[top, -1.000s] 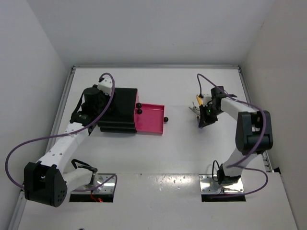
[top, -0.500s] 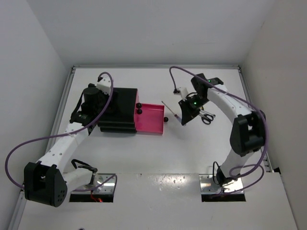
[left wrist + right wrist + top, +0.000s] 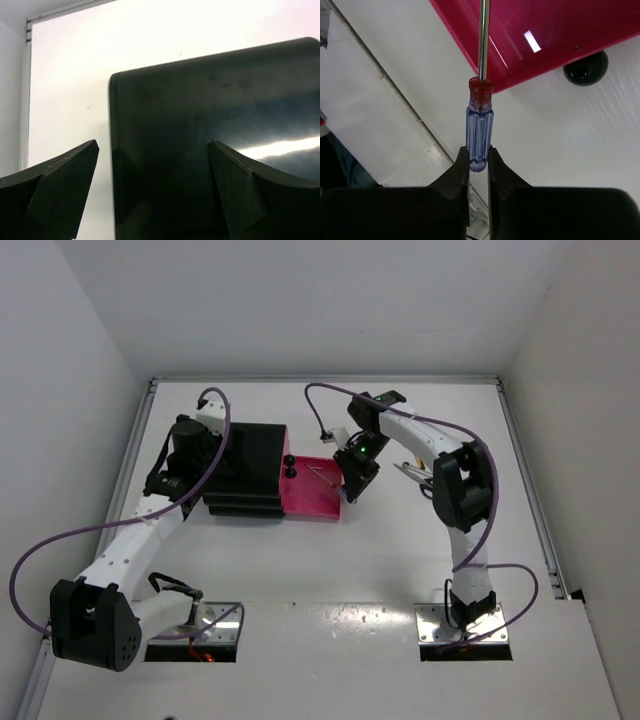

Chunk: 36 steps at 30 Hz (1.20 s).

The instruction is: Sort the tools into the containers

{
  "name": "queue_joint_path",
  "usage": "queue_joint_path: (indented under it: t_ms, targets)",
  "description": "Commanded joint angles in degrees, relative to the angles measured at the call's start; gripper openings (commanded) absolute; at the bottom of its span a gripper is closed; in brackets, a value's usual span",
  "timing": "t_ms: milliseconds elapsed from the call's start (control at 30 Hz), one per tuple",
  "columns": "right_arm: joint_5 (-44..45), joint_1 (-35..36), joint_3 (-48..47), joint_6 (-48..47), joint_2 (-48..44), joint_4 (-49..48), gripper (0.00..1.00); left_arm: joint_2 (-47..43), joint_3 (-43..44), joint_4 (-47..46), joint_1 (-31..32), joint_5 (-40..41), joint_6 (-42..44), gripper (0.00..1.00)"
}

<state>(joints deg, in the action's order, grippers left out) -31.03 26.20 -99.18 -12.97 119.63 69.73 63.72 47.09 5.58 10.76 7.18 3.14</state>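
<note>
R tool (image 3: pixel 479 160) pinched tight on butt of blue-handled screwdriver (image 3: pixel 479 127); shaft reaches over rim of open pink drawer (image 3: pixel 560 30). L tool (image 3: pixel 153 145) spread wide, empty, straddling an edge of black drawer unit (image 3: pixel 215 100) on counter (image 3: pixel 70 75).

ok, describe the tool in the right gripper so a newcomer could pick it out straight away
Find the black drawer unit left of centre, with one pink drawer pulled out to the right. At that drawer's right rim, the right gripper pinches a screwdriver by its handle end. It's the only tool held off the table: clear blue handle, red collar, thin silver shaft.
</note>
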Motion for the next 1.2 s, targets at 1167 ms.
queue_joint_path:
  t_ms: [1167]
  targets:
    - [1.3, 4.4, -16.7, 12.1, 16.9, -3.4, 0.33, -1.0, 1.8, 6.3, -5.8, -1.6, -2.1, 1.0]
